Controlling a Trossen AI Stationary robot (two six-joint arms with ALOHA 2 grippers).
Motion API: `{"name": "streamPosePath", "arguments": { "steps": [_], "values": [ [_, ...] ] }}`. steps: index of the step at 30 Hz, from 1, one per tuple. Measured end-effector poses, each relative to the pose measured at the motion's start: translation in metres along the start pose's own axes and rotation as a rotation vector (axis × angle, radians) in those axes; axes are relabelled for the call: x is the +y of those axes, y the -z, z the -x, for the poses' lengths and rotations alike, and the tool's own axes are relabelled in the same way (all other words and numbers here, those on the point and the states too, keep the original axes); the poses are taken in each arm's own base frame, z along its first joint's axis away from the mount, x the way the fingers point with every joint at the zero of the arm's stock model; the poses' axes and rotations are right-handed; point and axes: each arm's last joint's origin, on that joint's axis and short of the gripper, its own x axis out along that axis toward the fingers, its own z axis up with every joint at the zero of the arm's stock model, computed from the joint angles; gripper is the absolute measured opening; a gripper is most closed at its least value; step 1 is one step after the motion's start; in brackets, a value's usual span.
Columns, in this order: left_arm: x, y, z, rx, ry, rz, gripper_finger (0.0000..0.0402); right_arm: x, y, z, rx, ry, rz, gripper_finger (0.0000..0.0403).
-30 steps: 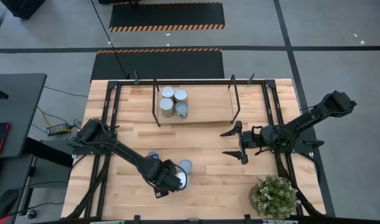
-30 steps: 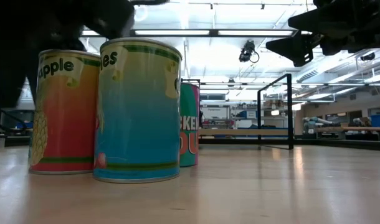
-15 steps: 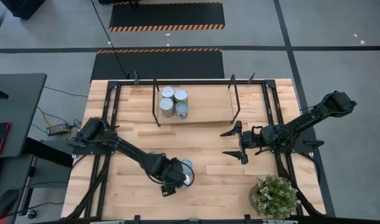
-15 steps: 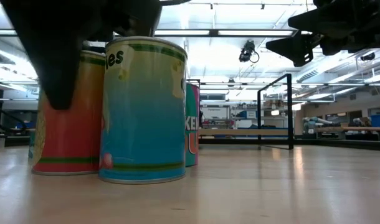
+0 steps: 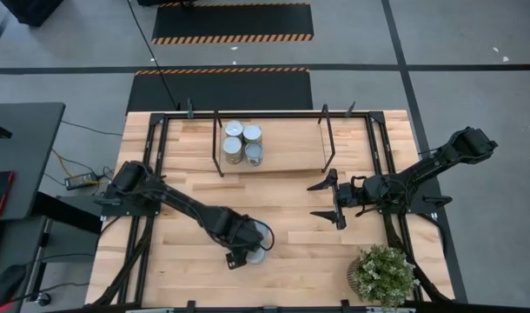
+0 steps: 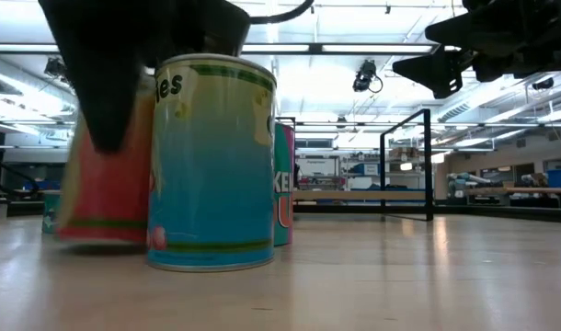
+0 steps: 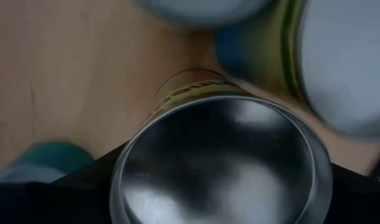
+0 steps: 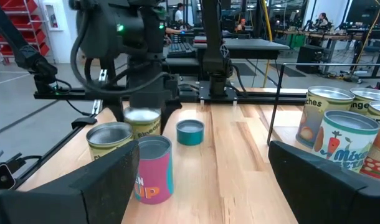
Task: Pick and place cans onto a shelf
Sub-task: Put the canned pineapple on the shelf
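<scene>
Light-wood shelf (image 5: pixel 287 152) at the upper middle of the frame already held four cans (image 5: pixel 242 143); the rest stood in a cluster (image 8: pixel 140 155) lower centre. The left gripper (image 5: pixel 241 252) reached down there, fingers straddling a pineapple can (image 6: pixel 101 198), though I could not tell whether they gripped. The right gripper (image 5: pixel 321 200) hovered open at centre right, empty.

Even, bright overhead light fills the high view, with only soft shadows under the arms on the table (image 5: pixel 291 239). In the low view, ceiling strip lights (image 6: pixel 372 48) glare white, and the red can (image 6: pixel 106 207) is motion-blurred. The left wrist view is partly out of focus, its silver can top (image 7: pixel 221 165) showing dull reflections.
</scene>
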Motion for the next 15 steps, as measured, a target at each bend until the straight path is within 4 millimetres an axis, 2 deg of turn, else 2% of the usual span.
{"name": "streamPosePath", "arguments": {
  "steps": [4,8,15],
  "values": [
    [0.015,-0.006,0.025,0.024,0.045,0.046,0.0315,0.0,0.0,0.0,-0.001,0.0,-0.001,0.0364],
    [0.033,-0.018,0.054,0.042,-0.054,0.051,0.0314,0.0,-0.001,0.0,-0.013,0.0,-0.004,0.0364],
    [0.063,-0.055,0.097,-0.16,-0.176,0.01,0.0319,0.0,-0.001,0.0,-0.012,0.0,-0.003,0.0364]
  ]
}}
